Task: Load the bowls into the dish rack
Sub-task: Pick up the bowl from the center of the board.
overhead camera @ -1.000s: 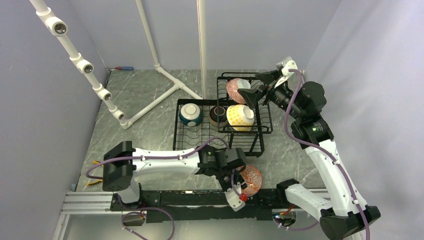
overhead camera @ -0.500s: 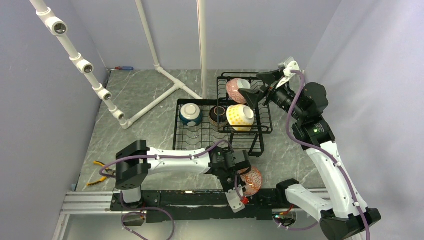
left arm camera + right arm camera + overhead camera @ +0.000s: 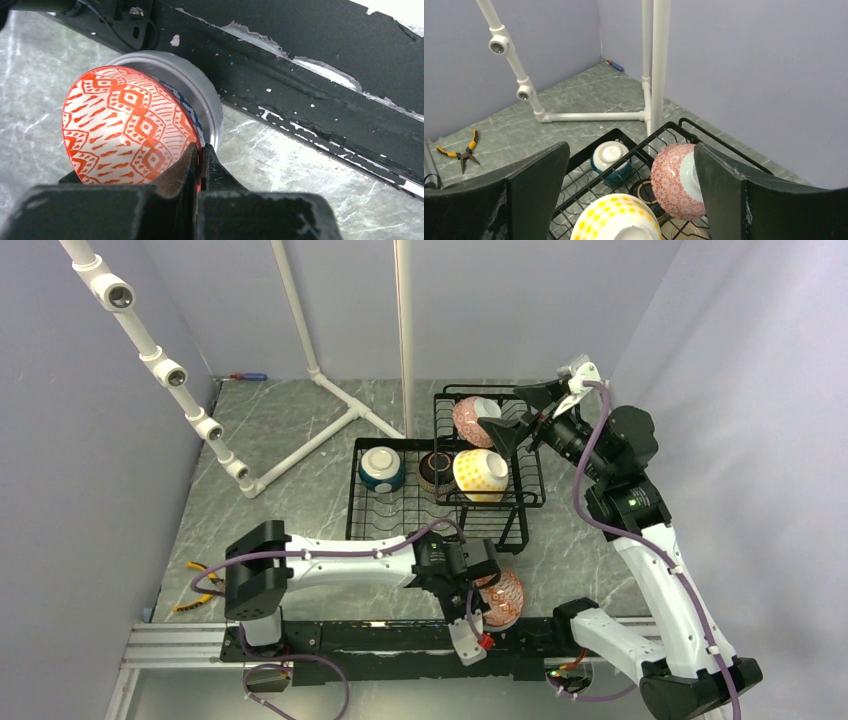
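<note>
An orange-red patterned bowl (image 3: 505, 595) (image 3: 125, 125) lies tilted on its side near the table's front edge. My left gripper (image 3: 478, 602) (image 3: 201, 150) is shut on its rim, one finger inside and one outside. The black wire dish rack (image 3: 355, 510) (image 3: 591, 145) stands mid-table. Its lower tray holds a teal-and-white bowl (image 3: 381, 468) (image 3: 610, 157) and a dark bowl (image 3: 436, 470). The raised basket holds a yellow-dotted bowl (image 3: 480, 472) (image 3: 616, 220) and a pink bowl (image 3: 468, 422) (image 3: 674, 182). My right gripper (image 3: 515, 415) (image 3: 631, 155) hangs open above the basket, holding nothing.
A white pipe frame (image 3: 320, 435) stands behind and left of the rack. Yellow-handled pliers (image 3: 190, 585) (image 3: 461, 152) lie at the left front, a screwdriver (image 3: 245, 376) at the back wall. The black base rail (image 3: 380, 635) (image 3: 300, 65) sits right behind the held bowl, and a plain pale bowl sits under the held one.
My left gripper has closed onto the orange-red bowl's rim, and the bowl has stayed in about the same place. The right arm has stayed put.
</note>
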Tool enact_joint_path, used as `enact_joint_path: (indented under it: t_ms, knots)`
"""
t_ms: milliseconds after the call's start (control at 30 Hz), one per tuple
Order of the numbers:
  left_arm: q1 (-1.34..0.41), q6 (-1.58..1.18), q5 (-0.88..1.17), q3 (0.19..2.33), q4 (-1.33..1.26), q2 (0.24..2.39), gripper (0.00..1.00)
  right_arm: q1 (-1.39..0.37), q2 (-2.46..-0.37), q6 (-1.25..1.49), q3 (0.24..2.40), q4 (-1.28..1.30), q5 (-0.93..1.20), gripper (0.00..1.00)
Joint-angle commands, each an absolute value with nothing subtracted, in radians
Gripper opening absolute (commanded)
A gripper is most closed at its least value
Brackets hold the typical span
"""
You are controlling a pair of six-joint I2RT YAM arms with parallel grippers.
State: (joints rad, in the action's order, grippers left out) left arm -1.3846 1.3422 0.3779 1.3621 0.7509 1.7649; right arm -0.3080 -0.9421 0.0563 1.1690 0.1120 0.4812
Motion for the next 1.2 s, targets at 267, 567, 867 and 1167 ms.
enact_joint_path:
  t_ms: [267, 567, 867, 1167]
  knots:
    - [-1.386, 1.305, 0.434, 1.301, 0.628, 1.515, 0.03, -0.303, -0.925, 0.059, 1.192, 0.066, 0.502, 1.0]
    - [-1.387, 1.252, 0.419, 1.266, 0.574, 1.292, 0.03, -0.303, -0.893, 0.039, 1.22, 0.046, 0.595, 1.0]
    - [-1.34, 1.272, 0.412, 1.365, 0.766, 1.198, 0.03, -0.304, -0.876, -0.034, 1.276, 0.026, 0.891, 1.0]
    - [-1.003, 1.342, 0.66, 1.457, 0.89, 1.141, 0.03, -0.304, -0.928, -0.074, 1.299, 0.006, 1.042, 1.0]
